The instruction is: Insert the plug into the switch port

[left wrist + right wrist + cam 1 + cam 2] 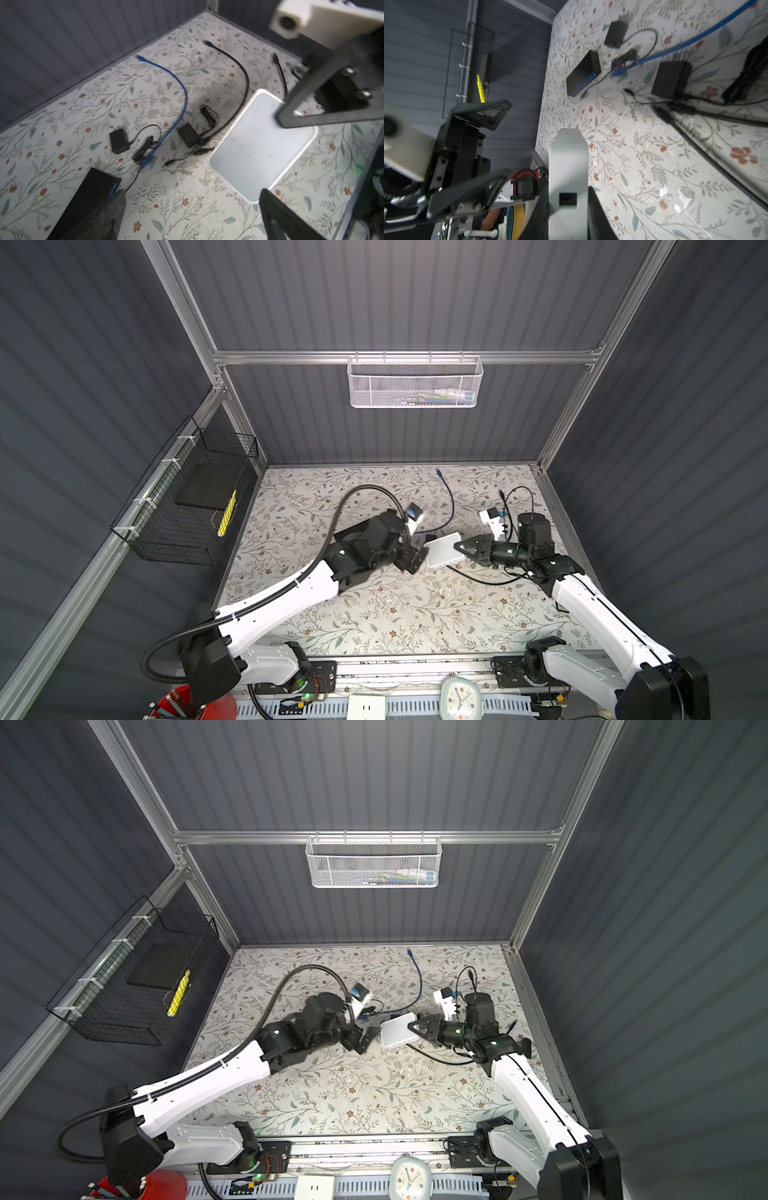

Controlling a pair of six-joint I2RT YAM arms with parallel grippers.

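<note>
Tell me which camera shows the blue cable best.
The left wrist view: the blue cable lies there whole, plug to plug, large and against the light tabletop. In both top views it is only a thin, small line. The right wrist view cuts it off at the picture's edge.

Overhead stereo pair, close wrist views, shared table (374, 614)
</note>
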